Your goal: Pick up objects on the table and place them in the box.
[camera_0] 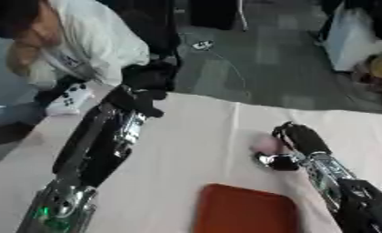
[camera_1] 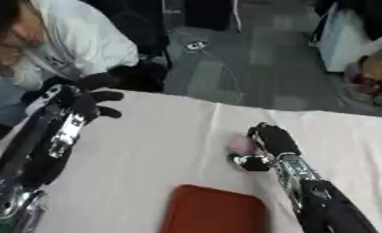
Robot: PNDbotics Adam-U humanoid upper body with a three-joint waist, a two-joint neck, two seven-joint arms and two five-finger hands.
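Observation:
A small pink object [camera_0: 264, 144] lies on the white tablecloth [camera_0: 194, 150], right of the middle. My right hand [camera_0: 303, 138] comes in from the lower right and is curled against the object's right side, with the thumb [camera_0: 275, 162] just below it. A red box [camera_0: 246, 210] sits at the near edge, below and left of that hand; only its flat red top shows. My left hand [camera_1: 89, 99] hangs over the table's far left corner with its fingers spread and nothing in it.
The table's far edge runs from upper left to right, with grey floor beyond it. My left forearm [camera_0: 98, 145] crosses the table's left side. Bags [camera_0: 353, 36] stand on the floor at the far right.

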